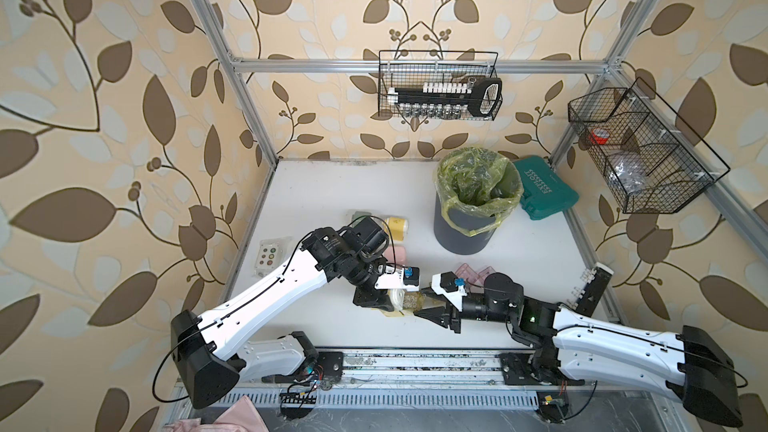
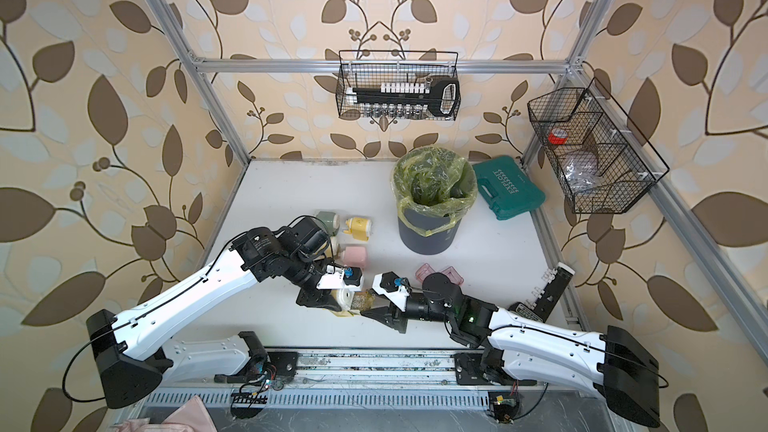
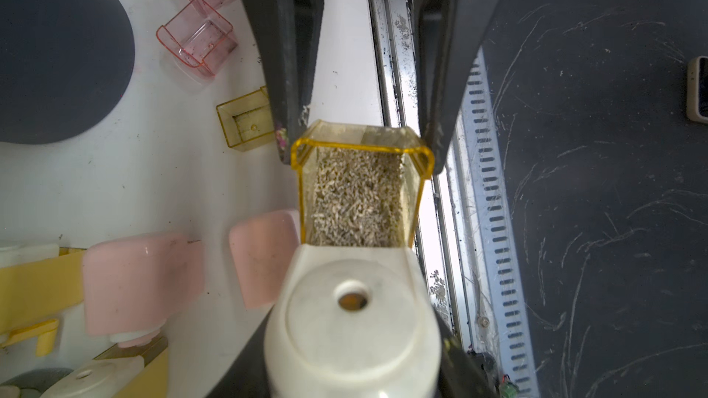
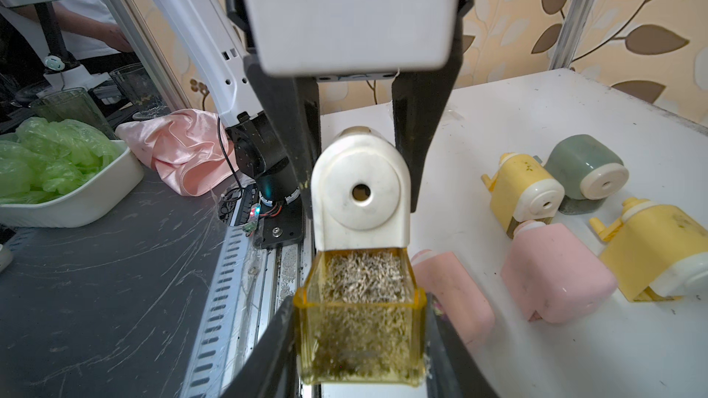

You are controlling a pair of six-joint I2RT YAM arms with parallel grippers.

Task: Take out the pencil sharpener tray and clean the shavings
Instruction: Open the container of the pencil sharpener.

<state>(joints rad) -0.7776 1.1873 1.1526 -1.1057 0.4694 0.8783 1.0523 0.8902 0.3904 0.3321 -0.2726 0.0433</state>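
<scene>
- Closest is the yellow see-through plastic tray (image 4: 360, 338), pinched at its sides by the right hand (image 3: 362, 158), which is closed tight on it.
- Small brownish-grey shavings (image 4: 364, 281) fill the tray almost to the top.
- The tray sticks out from the white plastic pencil sharpener (image 3: 352, 338) with a round hole; its other end meets the sharpener's opening.
- The left hand (image 4: 360, 204) is closed on the sharpener's sides.
- Both hands meet near the front middle of the white surface (image 1: 332, 184).
- Two nearly empty pink see-through trays (image 3: 197, 38) and one small yellow tray (image 3: 245, 124) lie beside the right hand.
- A pink sharpener (image 4: 555, 273), a yellow sharpener (image 4: 525, 193) and a grey-green sharpener (image 4: 586, 170) sit near the left hand.
- A dark grey round bin (image 1: 461, 234) with a yellow-green bag stands farther back.
</scene>
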